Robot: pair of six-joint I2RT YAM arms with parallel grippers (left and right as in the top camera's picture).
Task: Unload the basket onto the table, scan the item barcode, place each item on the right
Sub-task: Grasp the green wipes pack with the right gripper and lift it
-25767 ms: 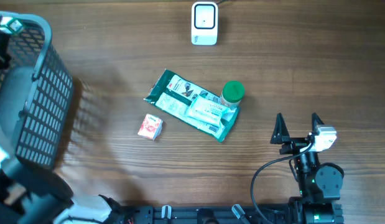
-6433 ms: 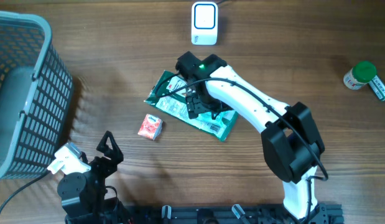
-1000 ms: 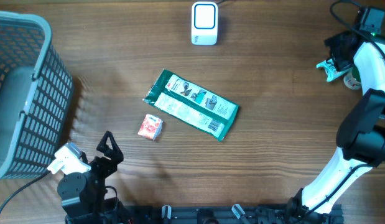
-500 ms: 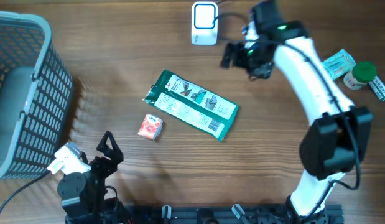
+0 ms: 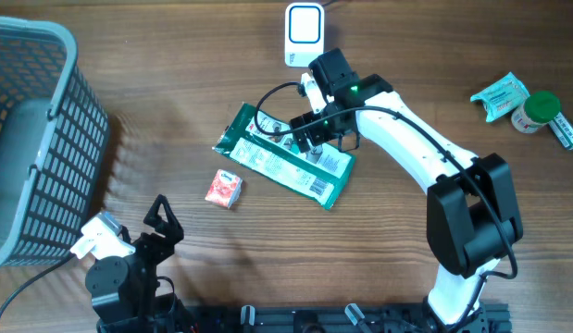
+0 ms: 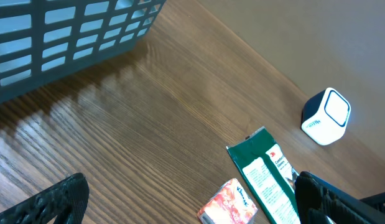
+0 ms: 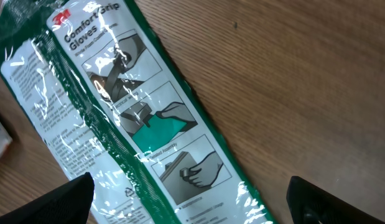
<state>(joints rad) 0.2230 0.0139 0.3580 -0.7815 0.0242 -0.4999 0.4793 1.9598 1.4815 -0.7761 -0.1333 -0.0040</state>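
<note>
The item under my right gripper is a green and white pack of gloves (image 5: pixel 267 157), lying flat at the table's middle. In the right wrist view the pack (image 7: pixel 136 124) fills the left half of the frame. My right gripper (image 5: pixel 321 141) hovers over the pack's right half, open, with nothing between its fingers (image 7: pixel 61 202). The white barcode scanner (image 5: pixel 305 35) stands at the far edge, just behind that arm. My left gripper (image 5: pixel 161 217) rests open near the front left edge. In the left wrist view it (image 6: pixel 192 208) looks towards the pack (image 6: pixel 270 180) and the scanner (image 6: pixel 327 116).
A small red tissue pack (image 5: pixel 223 188) lies left of the glove pack. A grey basket (image 5: pixel 45 139) stands at the far left. At the right edge lie a teal packet (image 5: pixel 502 91) and a green-capped bottle (image 5: pixel 534 109).
My right arm has swung from the far right edge, where it left the teal packet beside the bottle, past the scanner to above the glove pack. Its jaws are open. The left arm has moved down from over the basket and opened its jaws.
</note>
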